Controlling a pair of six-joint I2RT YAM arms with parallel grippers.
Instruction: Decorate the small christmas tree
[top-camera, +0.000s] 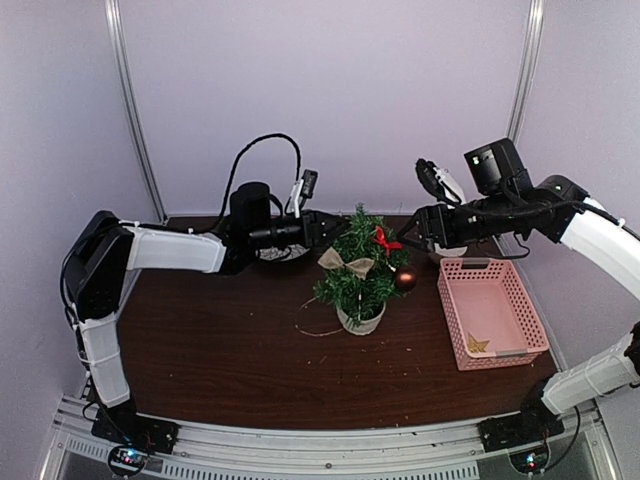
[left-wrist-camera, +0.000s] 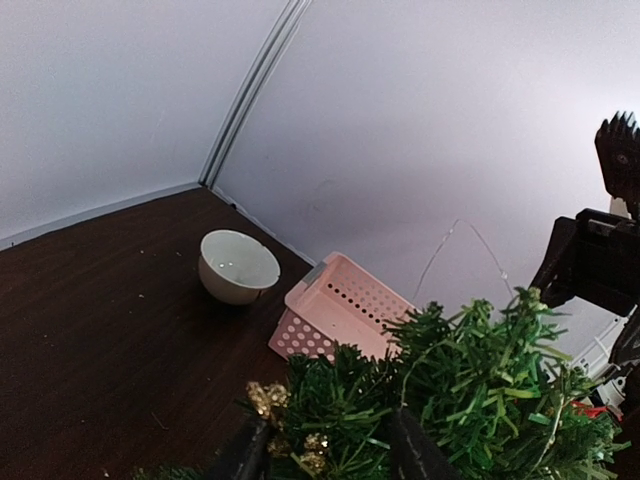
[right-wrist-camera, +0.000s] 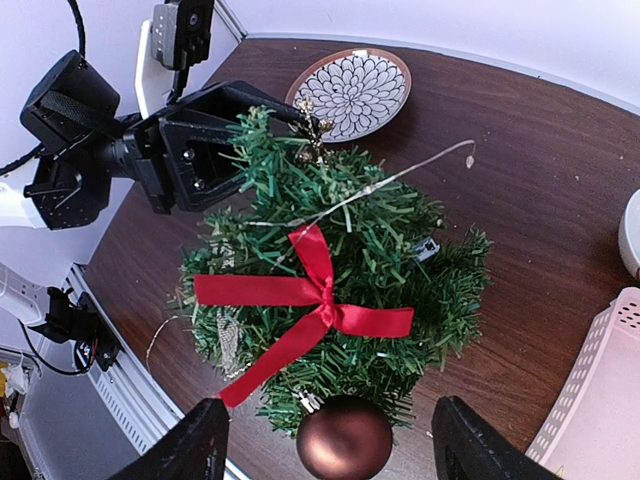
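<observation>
Seating the gold sprig high on the small christmas tree is being finished: left fingers parted around it, right fingers spread, empty; a straight retreat is being advised.

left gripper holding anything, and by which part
Apparently nothing: the left gripper stands open around top twigs of the small christmas tree, a gold glitter ornament between its fingers.
</observation>
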